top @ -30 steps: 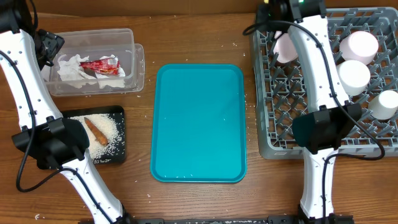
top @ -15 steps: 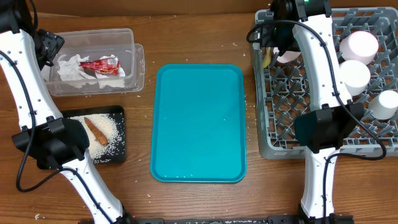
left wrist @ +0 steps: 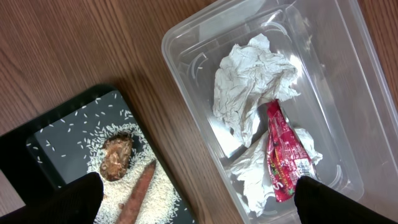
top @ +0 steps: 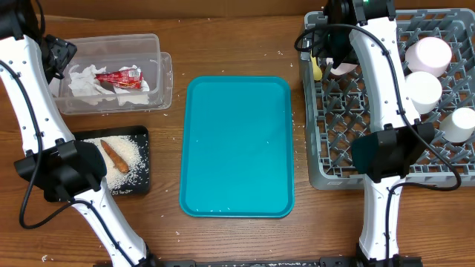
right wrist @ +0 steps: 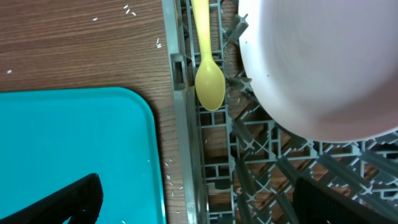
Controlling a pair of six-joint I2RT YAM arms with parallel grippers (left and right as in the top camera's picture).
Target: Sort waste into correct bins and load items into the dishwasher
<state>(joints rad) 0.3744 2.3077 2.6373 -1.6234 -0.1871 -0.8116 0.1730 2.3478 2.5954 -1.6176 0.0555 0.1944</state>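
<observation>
Now the pale yellow spoon point(right wrist: 208, 68) lies flat in the grey dish rack point(right wrist: 249, 155), along its left edge and just beside the pale plate point(right wrist: 317, 68) standing among the pegs. Above it hangs the right gripper point(right wrist: 199, 205), fingers spread wide and gripping nothing. The left gripper point(left wrist: 202, 202), equally wide and empty, hangs over the clear tub point(left wrist: 186, 37), which holds crumpled napkins point(left wrist: 252, 81) and a red wrapper point(left wrist: 283, 155). Beside the tub, the black tray point(left wrist: 37, 143) carries rice point(left wrist: 155, 199), a brown stick point(left wrist: 138, 190) and a crumbly lump point(left wrist: 116, 158). The teal tray point(top: 237, 148) sits between bins and rack.
</observation>
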